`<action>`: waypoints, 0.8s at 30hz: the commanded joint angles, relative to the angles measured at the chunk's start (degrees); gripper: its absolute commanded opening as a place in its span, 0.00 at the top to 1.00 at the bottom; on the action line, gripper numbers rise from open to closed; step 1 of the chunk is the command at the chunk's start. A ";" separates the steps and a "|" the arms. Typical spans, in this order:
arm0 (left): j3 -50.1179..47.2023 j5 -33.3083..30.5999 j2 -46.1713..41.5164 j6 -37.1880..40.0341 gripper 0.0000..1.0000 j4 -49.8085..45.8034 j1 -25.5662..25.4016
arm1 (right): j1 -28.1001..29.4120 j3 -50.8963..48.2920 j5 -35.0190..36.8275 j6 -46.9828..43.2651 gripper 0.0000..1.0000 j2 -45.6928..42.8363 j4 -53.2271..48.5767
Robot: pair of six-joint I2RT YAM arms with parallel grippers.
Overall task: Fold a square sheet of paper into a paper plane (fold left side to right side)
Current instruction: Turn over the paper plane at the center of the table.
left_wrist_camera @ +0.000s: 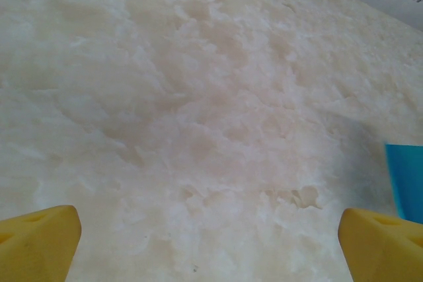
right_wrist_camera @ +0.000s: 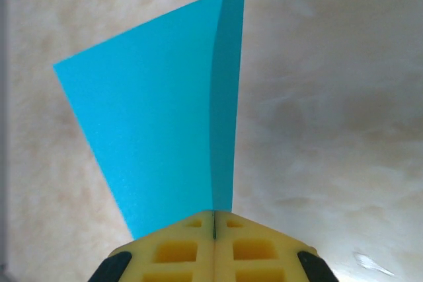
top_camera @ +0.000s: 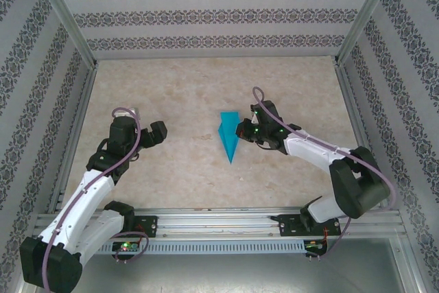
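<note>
Walls [top_camera: 206,15] papered in grey floral stripes, edged with metal rails [top_camera: 65,22], close in three sides of a beige marbled table [top_camera: 206,80]. Two white-and-black arms are mounted at the near edge, the left arm [top_camera: 96,190] and the right arm [top_camera: 322,152]. The left gripper [top_camera: 156,132] hangs over bare tabletop left of centre, its yellow fingers [left_wrist_camera: 39,242] spread wide and grasping nothing. The right gripper [top_camera: 241,130] has its yellow pads [right_wrist_camera: 178,252] pressed flat together, pinching a creased edge of the single teal-blue paper plane [top_camera: 228,136]. The plane sits near the table's middle, between the two grippers, its sharp tip pointing toward the arm bases.
</note>
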 commanded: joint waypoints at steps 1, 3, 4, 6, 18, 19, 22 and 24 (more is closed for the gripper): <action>1.27 1.96 -0.76 -1.91 0.00 -0.77 1.11 | -0.45 -1.64 -14.98 0.73 1.00 3.27 18.83; 1.00 2.36 -0.72 -2.25 0.00 -0.27 1.15 | -0.59 -2.87 -16.75 2.49 1.00 6.59 24.14; 0.83 2.42 -0.72 -2.42 0.00 -0.10 1.16 | -0.51 -3.21 -17.25 3.07 1.00 8.41 26.34; 0.73 2.44 -0.55 -2.93 0.00 0.08 1.20 | -0.50 -3.16 -17.60 3.34 1.00 11.76 28.67; 0.18 3.91 1.52 -3.86 0.00 0.60 1.17 | -0.62 -2.30 -15.06 1.29 0.98 22.63 30.03; 0.15 3.94 1.64 -3.86 0.00 0.69 1.15 | -0.71 -2.41 -14.92 1.35 0.95 23.03 30.03; 0.25 3.92 2.02 -3.69 0.00 0.79 1.15 | -0.72 -2.76 -14.53 1.50 0.85 22.98 29.90; 0.27 3.91 2.17 -3.60 0.00 0.83 1.15 | -0.70 -2.92 -14.37 1.39 0.80 22.12 29.58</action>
